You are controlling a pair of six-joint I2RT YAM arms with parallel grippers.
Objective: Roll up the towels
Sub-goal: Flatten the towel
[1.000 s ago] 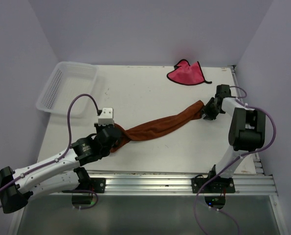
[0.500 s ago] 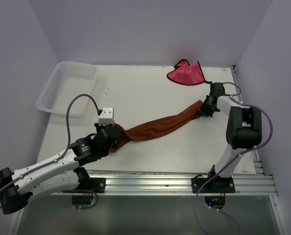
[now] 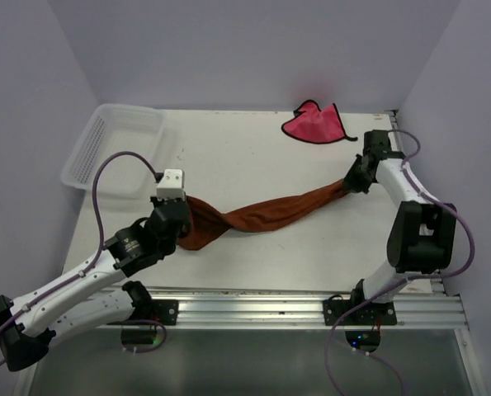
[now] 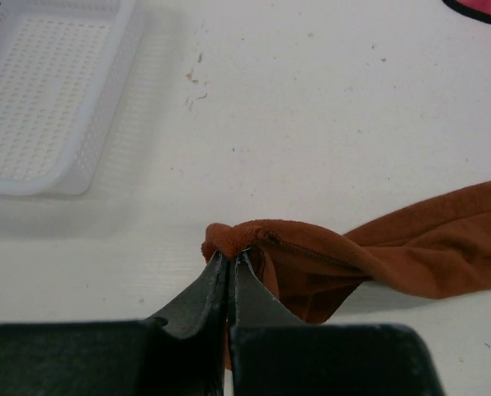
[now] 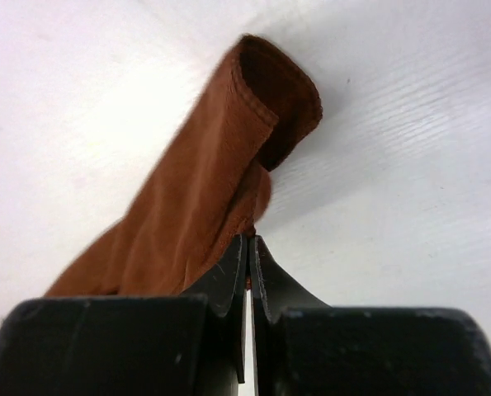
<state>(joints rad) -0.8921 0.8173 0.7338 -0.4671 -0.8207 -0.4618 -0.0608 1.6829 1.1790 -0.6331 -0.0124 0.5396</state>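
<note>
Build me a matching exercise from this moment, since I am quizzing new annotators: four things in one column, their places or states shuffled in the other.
Things:
1. rust-brown towel
2. pink towel
3. white mesh basket
4. left gripper

Places or states:
A. lying loose at the far right of the table, untouched
B. at the far left edge
C. stretched as a twisted strand across the middle
D. shut on one towel end

Pairs: 1-C, 2-A, 3-B, 4-D

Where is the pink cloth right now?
In the overhead view, the pink towel lies at the table's far edge, right of centre, apart from the orange towel stretched across the middle.
</note>
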